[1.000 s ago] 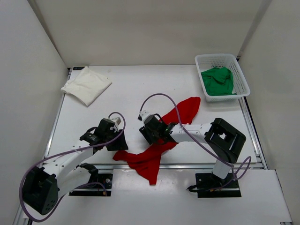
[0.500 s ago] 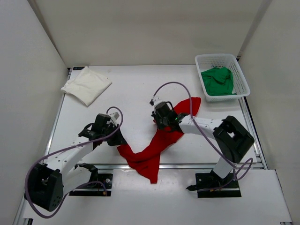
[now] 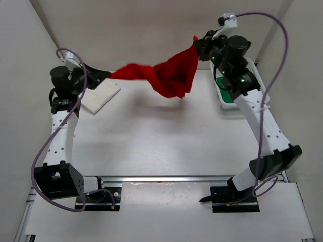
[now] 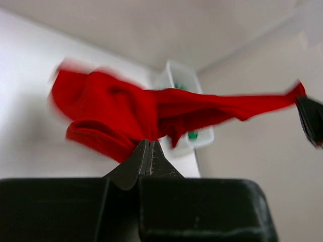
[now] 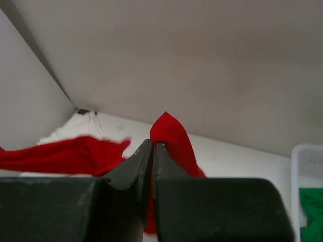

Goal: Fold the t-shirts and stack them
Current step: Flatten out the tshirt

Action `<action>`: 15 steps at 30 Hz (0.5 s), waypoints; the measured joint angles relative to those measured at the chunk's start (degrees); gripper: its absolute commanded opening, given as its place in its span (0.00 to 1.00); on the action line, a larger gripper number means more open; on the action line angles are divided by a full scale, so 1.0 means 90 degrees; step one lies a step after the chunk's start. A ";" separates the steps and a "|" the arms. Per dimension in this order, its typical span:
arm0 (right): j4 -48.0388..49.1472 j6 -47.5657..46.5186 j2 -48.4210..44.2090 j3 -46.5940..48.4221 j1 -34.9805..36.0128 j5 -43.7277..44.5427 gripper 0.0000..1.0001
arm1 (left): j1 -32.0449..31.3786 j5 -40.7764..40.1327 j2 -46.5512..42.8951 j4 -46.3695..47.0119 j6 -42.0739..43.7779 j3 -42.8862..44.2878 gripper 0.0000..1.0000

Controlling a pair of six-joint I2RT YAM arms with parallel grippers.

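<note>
The red t-shirt point(image 3: 161, 74) hangs stretched in the air between both arms, sagging in the middle above the table's far half. My left gripper point(image 3: 103, 75) is shut on its left end, and the cloth point(image 4: 126, 108) spreads away from the closed jaws point(image 4: 148, 143). My right gripper point(image 3: 198, 43) is shut on the right end, high near the back wall; red cloth point(image 5: 174, 138) pokes up past its fingertips point(image 5: 152, 145). The cream-white t-shirt point(image 3: 98, 96) lies folded at the far left. The green t-shirt point(image 3: 226, 96) sits in the basket, mostly hidden by the right arm.
The white mesh basket point(image 3: 262, 85) stands at the far right, seen also as the basket point(image 4: 176, 75) in the left wrist view. White walls close in the table point(image 3: 161, 141) on three sides. The arm bases sit on the near rail.
Both arms have lifted and spread apart, carrying the red t-shirt from the near table up into the air. Both grippers closed on it within the last second.
</note>
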 measured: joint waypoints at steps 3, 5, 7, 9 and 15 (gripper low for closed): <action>-0.0131 -0.0019 -0.0568 0.0216 -0.0053 -0.0034 0.00 | 0.0595 0.0287 -0.0087 0.0250 -0.0340 0.0141 0.00; -0.0066 0.0000 -0.1168 -0.0199 -0.0046 -0.0075 0.00 | 0.0821 0.0372 -0.0245 0.0328 -0.0469 0.0017 0.00; 0.0010 0.0087 -0.1943 -0.0979 -0.0073 -0.0168 0.00 | 0.0930 0.0364 -0.0602 0.0520 -0.0554 -0.0447 0.01; 0.0000 0.0187 -0.2577 -0.1705 -0.0182 -0.0231 0.00 | 0.0935 0.0316 -0.1061 0.0578 -0.0571 -0.1039 0.00; -0.0306 0.0459 -0.3045 -0.2346 -0.0474 -0.0563 0.00 | 0.0806 -0.0308 -0.1705 0.0437 -0.0109 -0.1989 0.37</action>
